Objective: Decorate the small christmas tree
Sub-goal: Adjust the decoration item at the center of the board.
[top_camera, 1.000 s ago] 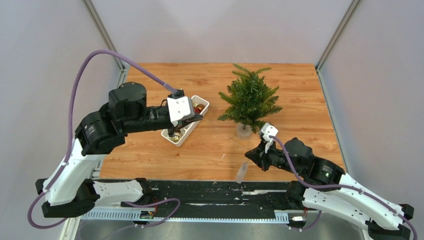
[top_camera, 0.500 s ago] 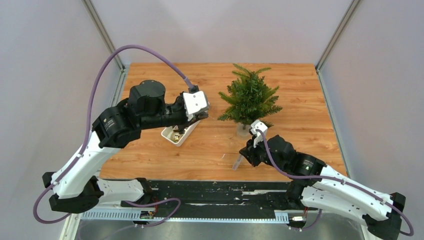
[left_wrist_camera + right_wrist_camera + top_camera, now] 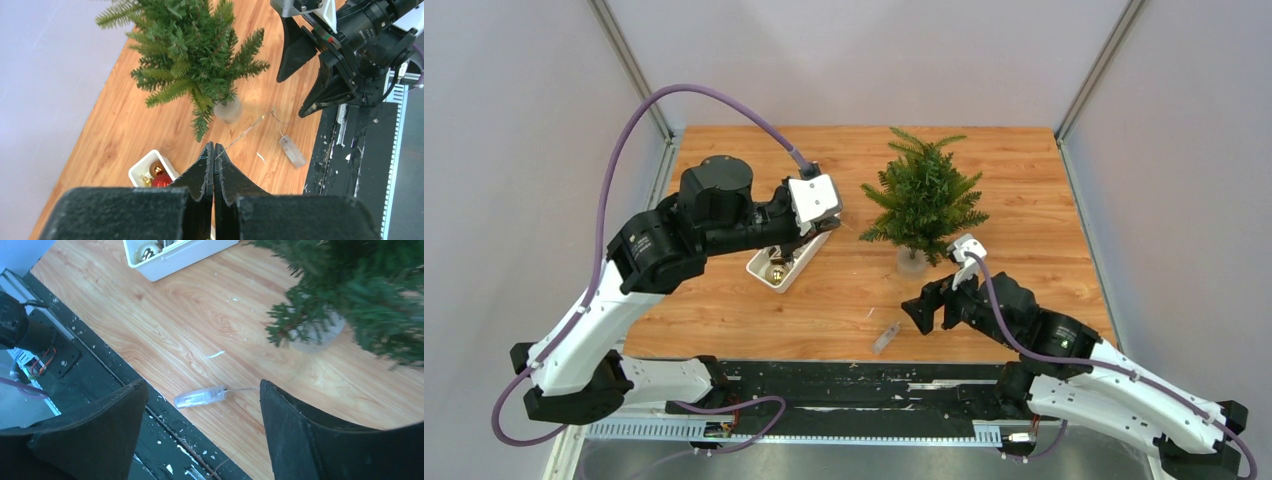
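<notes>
The left gripper point(image 3: 214, 148) is closed tight, pinching a thin wire point(image 3: 241, 135) near the small christmas tree point(image 3: 922, 200). The right gripper point(image 3: 199, 386) stands wide open and empty over the clear battery case point(image 3: 200, 396).

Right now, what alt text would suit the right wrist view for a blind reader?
The open right pincer hangs over a small clear plastic case with a thin wire, lying on the wooden table. A small christmas tree stands at upper right, a white tray at top.
</notes>
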You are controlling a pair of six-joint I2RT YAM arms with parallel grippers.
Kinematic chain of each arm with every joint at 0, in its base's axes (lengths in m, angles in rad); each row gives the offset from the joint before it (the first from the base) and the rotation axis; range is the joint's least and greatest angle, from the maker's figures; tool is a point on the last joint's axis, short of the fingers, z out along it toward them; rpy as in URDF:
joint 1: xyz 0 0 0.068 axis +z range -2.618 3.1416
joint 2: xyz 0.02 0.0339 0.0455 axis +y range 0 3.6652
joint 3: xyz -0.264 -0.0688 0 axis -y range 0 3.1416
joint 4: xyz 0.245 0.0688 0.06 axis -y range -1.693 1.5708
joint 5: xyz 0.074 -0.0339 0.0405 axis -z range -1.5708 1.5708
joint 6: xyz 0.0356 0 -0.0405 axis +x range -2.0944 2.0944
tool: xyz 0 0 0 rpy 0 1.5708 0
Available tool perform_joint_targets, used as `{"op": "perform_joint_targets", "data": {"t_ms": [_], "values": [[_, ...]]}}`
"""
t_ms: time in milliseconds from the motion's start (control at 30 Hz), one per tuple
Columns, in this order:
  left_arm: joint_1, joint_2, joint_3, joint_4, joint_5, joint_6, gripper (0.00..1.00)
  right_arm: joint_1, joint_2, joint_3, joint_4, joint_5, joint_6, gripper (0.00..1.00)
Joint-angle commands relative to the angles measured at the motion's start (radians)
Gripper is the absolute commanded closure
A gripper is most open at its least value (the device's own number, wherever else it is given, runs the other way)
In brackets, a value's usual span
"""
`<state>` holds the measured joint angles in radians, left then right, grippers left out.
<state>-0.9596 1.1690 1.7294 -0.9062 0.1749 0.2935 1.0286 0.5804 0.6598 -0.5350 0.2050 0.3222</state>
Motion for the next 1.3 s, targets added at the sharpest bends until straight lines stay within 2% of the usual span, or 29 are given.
{"op": "perform_joint_targets", "data": {"t_ms": [0, 133, 200, 233, 333, 467, 667, 800, 1000, 1100, 1267], "values": [[-0.002, -0.008, 0.071, -0.003, 0.052, 0.006, 1.00, 0.000, -0.011, 0.118, -0.129, 0.115, 0.047, 0.18], [-0.002, 0.001, 0.085, -0.017, 0.095, 0.003, 1.00, 0.001, -0.026, 0.177, -0.178, 0.157, 0.028, 0.11], [-0.003, 0.004, 0.089, -0.020, 0.098, 0.004, 1.00, 0.000, -0.029, 0.207, -0.185, 0.148, 0.005, 0.01], [-0.004, 0.005, 0.091, -0.021, 0.097, 0.004, 1.00, 0.000, -0.026, 0.221, -0.191, 0.141, -0.004, 0.00], [-0.003, 0.004, 0.108, -0.032, 0.100, 0.009, 1.00, 0.000, -0.011, 0.275, -0.245, 0.190, 0.007, 0.00], [-0.002, 0.000, 0.127, -0.056, 0.118, 0.031, 1.00, 0.000, 0.024, 0.356, -0.358, 0.369, 0.034, 0.00], [-0.006, -0.019, 0.102, -0.111, 0.248, 0.101, 1.00, 0.000, 0.091, 0.405, -0.392, 0.452, 0.034, 0.02], [-0.012, -0.020, 0.093, -0.118, 0.256, 0.109, 1.00, 0.000, 0.113, 0.419, -0.342, 0.309, -0.044, 0.00], [-0.016, -0.016, 0.084, -0.086, 0.207, 0.061, 1.00, 0.000, -0.007, 0.494, -0.251, 0.204, -0.160, 0.02], [-0.015, 0.005, 0.084, -0.047, 0.141, 0.018, 1.00, 0.000, -0.043, 0.544, -0.178, 0.046, -0.240, 0.05], [-0.017, 0.071, 0.127, -0.035, 0.065, -0.024, 1.00, 0.000, 0.095, 0.658, -0.087, -0.211, -0.314, 0.05]]}}
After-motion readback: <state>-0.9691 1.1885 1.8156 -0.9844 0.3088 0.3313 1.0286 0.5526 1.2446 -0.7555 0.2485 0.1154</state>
